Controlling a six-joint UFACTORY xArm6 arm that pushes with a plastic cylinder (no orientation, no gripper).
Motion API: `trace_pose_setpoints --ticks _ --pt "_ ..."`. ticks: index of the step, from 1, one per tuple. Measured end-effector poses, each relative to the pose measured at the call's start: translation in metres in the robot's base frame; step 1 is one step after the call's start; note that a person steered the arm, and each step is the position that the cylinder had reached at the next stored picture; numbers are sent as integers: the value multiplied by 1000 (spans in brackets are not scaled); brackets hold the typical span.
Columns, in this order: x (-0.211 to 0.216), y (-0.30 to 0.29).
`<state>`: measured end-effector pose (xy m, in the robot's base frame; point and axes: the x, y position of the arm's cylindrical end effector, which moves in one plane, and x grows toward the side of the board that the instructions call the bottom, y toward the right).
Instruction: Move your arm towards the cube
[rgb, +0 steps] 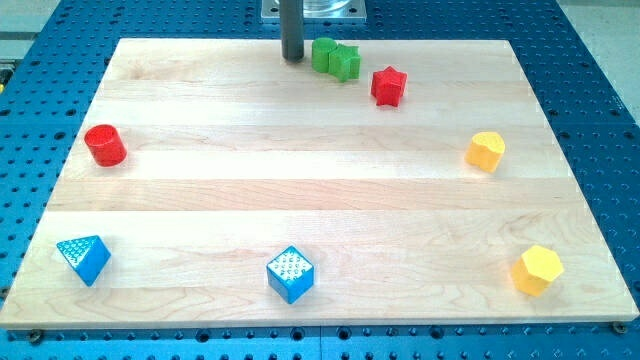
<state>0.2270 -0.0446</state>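
1. One wooden board (320, 190) lies on a blue perforated table (40, 100), and eight blocks sit on it.
2. My tip (293, 58) stands at the view's top edge of the board, a little left of centre. It is a bare dark rod with nothing that opens or closes, and it holds nothing.
3. Green: two green blocks, a cylinder and a star side by side, just to the view's right of my tip, close beside it; I cannot tell whether they touch.
4. Red: two. One red star block (388, 86) sits to the view's right of the green star, near it but apart. One red cylinder (105, 145) stands near the board's left edge, well apart from everything else.
5. Yellow: two, both near the view's right edge. One yellow block (485, 151) sits at mid height; its exact shape is hard to make out. One yellow hexagon block (538, 270) sits near the bottom right corner.
6. Blue: two, both along the view's bottom. One blue triangle block (84, 258) sits near the bottom left corner.
7. The blue cube (290, 274) sits near the bottom edge, slightly left of centre, almost straight below my tip and well apart from it, with open board between them.
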Motion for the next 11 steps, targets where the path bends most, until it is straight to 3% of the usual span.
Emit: trace_pose_setpoints --ticks 1,6,7,9,10,11 --pt "44 9" --pt "49 18" --pt "112 37" --pt "295 111" --pt "367 82" --pt "391 88"
